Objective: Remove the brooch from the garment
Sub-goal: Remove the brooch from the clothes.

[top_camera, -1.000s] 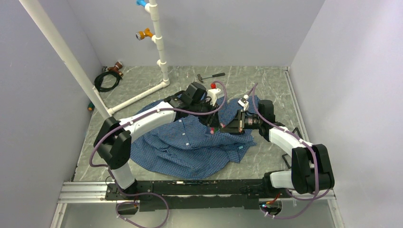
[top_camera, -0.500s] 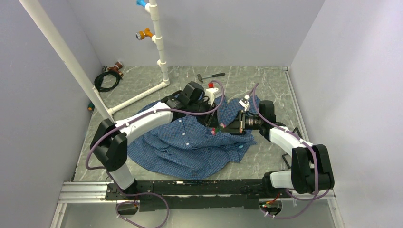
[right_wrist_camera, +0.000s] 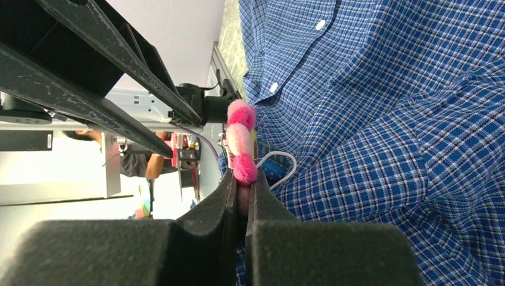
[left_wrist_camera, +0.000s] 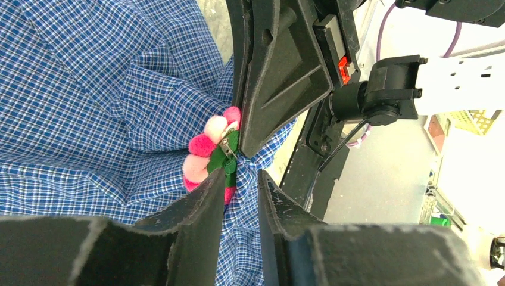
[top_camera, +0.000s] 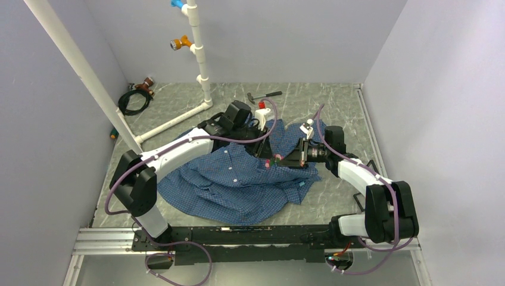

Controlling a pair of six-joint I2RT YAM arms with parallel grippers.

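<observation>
Top external, marbled table (top_camera: pixel 333 101), shirt (top_camera: pixel 238 182), lilac walls (top_camera: pixel 286 36)

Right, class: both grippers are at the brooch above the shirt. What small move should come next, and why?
Probably close the left gripper on the green clasp of the brooch. Its jaws stand slightly apart with the clasp between their tips, while the right gripper is shut on the brooch's pink edge, holding it up above the shirt.

A robot test lab is indicated: the marbled table (top_camera: pixel 333 101) is enclosed by plain walls (top_camera: pixel 286 36), a pipe rig (top_camera: pixel 199 59) mounted at its far edge.
</observation>
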